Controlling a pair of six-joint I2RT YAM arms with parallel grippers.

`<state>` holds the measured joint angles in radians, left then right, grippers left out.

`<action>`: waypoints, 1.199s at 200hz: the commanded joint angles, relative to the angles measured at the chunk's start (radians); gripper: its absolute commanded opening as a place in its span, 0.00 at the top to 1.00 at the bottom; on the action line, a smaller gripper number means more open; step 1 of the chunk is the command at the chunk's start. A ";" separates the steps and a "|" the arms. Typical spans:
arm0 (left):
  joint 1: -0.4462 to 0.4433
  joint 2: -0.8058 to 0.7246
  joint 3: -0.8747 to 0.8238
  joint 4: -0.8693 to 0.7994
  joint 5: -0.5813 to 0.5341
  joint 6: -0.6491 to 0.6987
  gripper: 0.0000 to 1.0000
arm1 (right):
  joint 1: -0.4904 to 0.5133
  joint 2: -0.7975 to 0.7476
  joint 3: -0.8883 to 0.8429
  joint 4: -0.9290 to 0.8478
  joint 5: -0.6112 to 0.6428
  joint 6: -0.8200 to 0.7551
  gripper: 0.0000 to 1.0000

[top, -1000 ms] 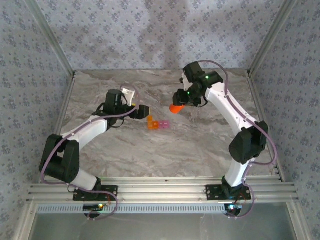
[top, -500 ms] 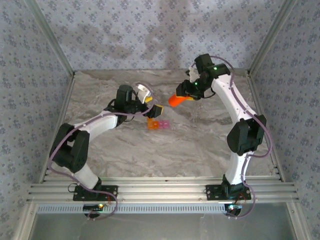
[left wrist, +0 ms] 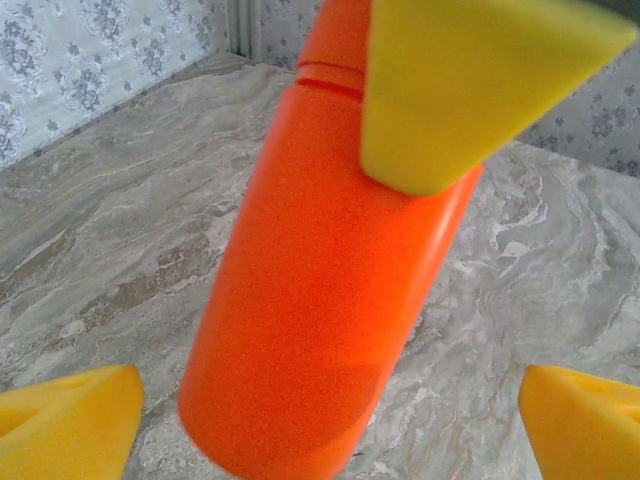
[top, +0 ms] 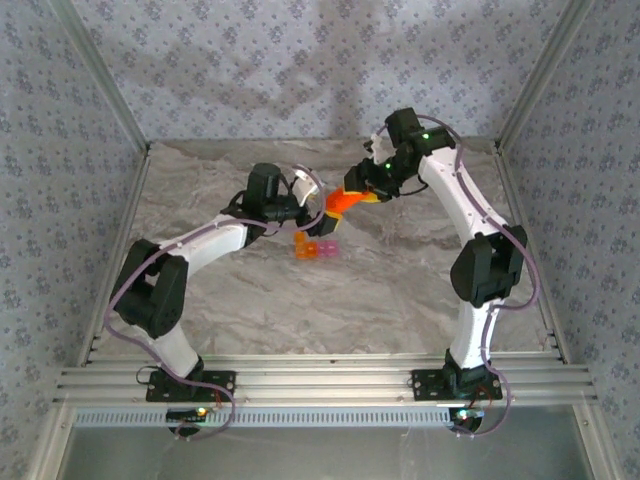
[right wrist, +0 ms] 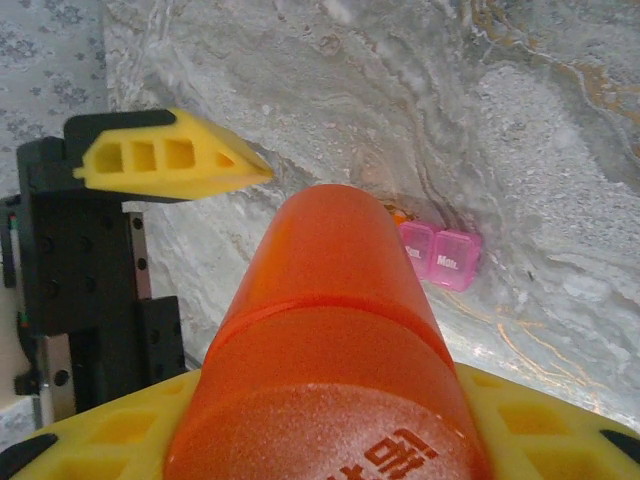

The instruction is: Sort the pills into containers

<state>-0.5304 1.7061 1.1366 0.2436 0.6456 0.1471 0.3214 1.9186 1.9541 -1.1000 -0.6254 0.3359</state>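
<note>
Nearest the arm bases, on the open marbled tabletop, lie the containers: a short joined row, orange at the left end and pink at the right, flat on the surface with nothing touching it. In the right wrist view the pink end shows as two small printed lids side by side, just past the shoulder of the bottle.

Beyond the row, the two arms meet over the middle of the tabletop. The left hand reaches in from the left with its yellow fingers spread wide apart. In its own camera one sits at each lower corner, and the orange bottle stands between them without touching either.

The right hand comes from the far right and is clamped on that bottle near its capped end. In the right wrist view its yellow pads sit on both sides of the round cap (embossed lettering shows on its face, too cropped to read). The bottle is held in the air, tilted, its base pointing down and toward the left hand, above and slightly behind the containers.

Farthest back, patterned wallpaper closes off the tabletop.
</note>
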 commanded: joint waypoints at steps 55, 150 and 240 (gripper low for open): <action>-0.003 0.028 0.058 -0.033 0.036 0.060 0.12 | 0.027 0.023 0.042 0.029 -0.087 0.043 0.64; -0.003 0.052 0.082 -0.068 0.037 0.050 0.25 | 0.040 0.015 0.042 0.033 -0.120 0.047 0.65; -0.003 0.061 0.071 -0.037 0.011 0.013 0.29 | 0.034 -0.010 0.009 0.037 -0.125 0.040 0.65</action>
<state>-0.5304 1.7657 1.1912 0.1890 0.6453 0.1741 0.3580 1.9381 1.9572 -1.0664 -0.7197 0.3771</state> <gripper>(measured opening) 0.721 0.509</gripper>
